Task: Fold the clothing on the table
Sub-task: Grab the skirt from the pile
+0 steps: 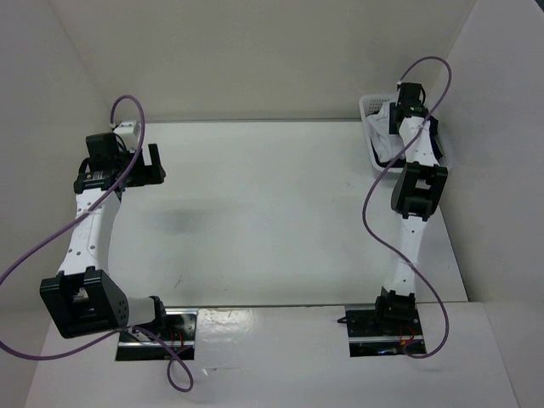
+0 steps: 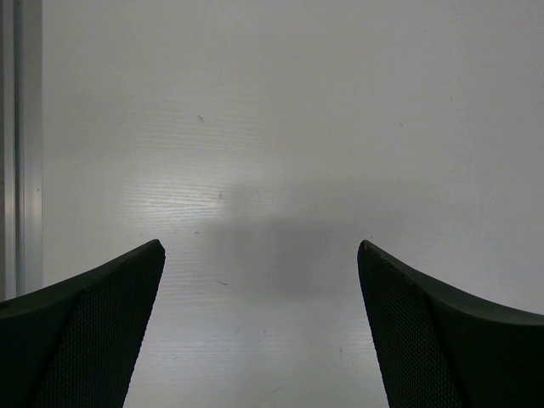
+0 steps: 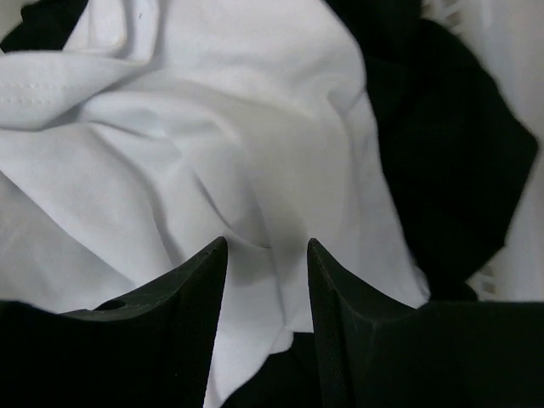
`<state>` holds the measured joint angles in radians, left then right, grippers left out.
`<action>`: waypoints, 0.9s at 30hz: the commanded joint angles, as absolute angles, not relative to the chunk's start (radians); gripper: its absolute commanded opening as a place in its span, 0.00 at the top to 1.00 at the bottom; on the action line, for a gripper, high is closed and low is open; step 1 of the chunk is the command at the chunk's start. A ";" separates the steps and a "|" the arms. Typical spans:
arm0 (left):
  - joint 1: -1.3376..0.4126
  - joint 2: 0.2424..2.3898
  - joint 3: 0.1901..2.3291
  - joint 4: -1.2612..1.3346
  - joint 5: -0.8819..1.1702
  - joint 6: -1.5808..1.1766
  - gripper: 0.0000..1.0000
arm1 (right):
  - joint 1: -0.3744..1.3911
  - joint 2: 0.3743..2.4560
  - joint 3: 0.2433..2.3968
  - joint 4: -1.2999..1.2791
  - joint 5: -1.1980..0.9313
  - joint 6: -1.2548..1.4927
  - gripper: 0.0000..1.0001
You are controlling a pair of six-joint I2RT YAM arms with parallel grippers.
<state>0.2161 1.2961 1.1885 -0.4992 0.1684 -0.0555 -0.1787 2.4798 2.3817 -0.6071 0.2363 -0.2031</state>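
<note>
White clothing (image 3: 170, 153), blk garment (image 3: 450, 144), white slotted basket (image 1: 367, 104).

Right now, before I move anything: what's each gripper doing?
Left gripper: open, empty, over the table.
Right gripper: jaws part-closed astride a fold of the clothing in the basket; a firm grip cannot be told.

**Overhead plus two wrist close-ups**

Top camera looks down from above the near edge across the whole table (image 1: 272, 212). Left wrist faces its bare surface closely. Right wrist hangs close over clothing (image 3: 170, 153) in the far-right basket (image 1: 367, 104).
</note>
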 commanded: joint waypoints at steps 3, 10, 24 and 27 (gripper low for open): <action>0.213 1.275 1.183 -0.482 0.166 -0.046 0.00 | -0.164 2.551 2.499 -0.678 0.259 -0.215 0.52; 0.213 1.275 1.183 -0.482 0.166 -0.037 0.00 | -0.173 2.782 2.920 -0.906 0.268 -0.206 0.65; 0.213 1.255 1.173 -0.482 0.184 -0.037 0.00 | -0.216 2.437 3.011 -1.098 -0.044 -0.123 1.00; 0.213 1.244 1.173 -0.482 0.184 -0.037 0.00 | -0.216 2.270 2.944 -1.126 -0.145 -0.123 1.00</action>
